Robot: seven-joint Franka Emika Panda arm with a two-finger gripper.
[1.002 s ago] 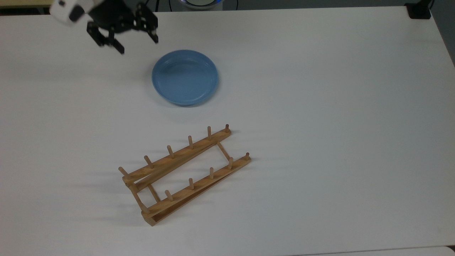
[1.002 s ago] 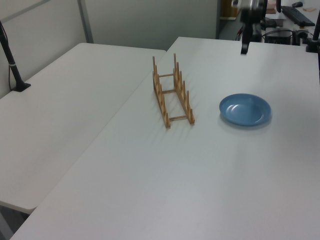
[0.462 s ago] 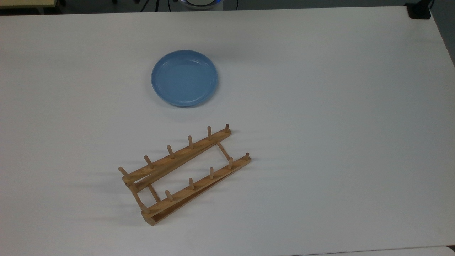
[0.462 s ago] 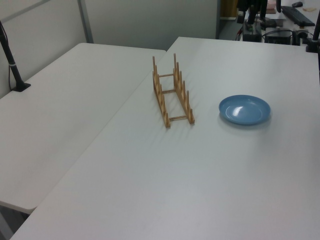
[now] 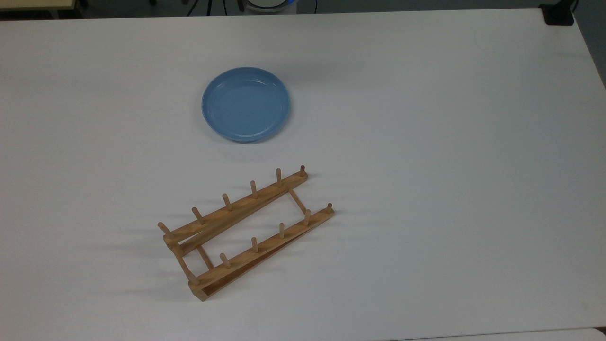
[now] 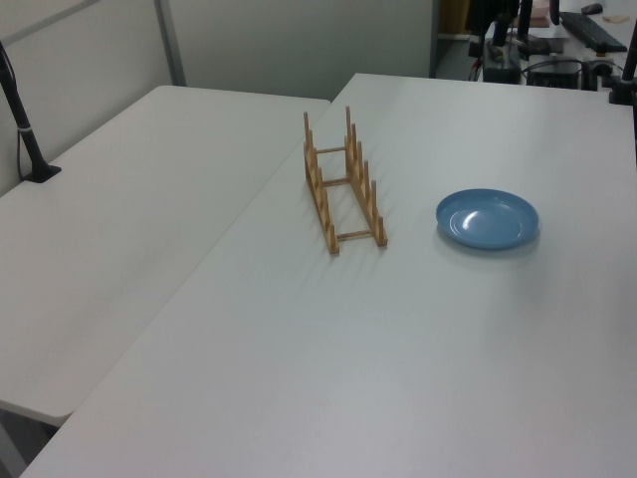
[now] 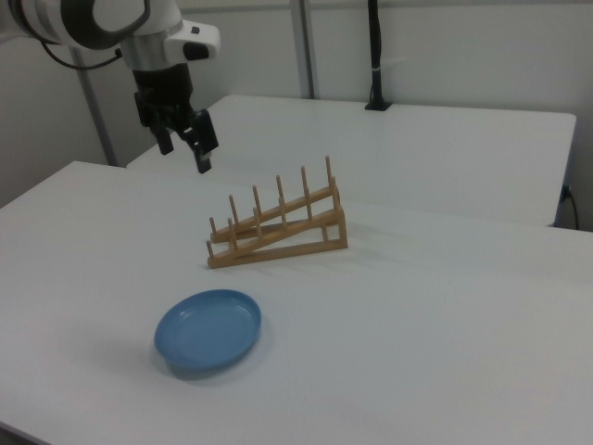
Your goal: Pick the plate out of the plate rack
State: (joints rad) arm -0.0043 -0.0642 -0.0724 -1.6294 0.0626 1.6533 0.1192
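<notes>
A: Which step is this? The plate [image 7: 208, 329] lies flat on the tabletop [image 7: 445, 324], in the right view nearer than the rack [image 7: 276, 225] and well apart from it.

B: By my reading the pick is done; the rack's slots are bare. What's left is only to pull the arm clear, nothing delicate.

A: And the end effector [image 7: 182, 141]?

B: High over the tabletop, on the plate's side of the rack, toward the right view's left, fingers spread wide, holding nothing.

A: Materials?

B: The plate is round, shallow, glossy light blue with a raised rim, likely slippery at the edge. The rack is light-brown wood: two long rails, thin crossbars, rows of short upright pegs. The tabletop is matte white and smooth.
</notes>
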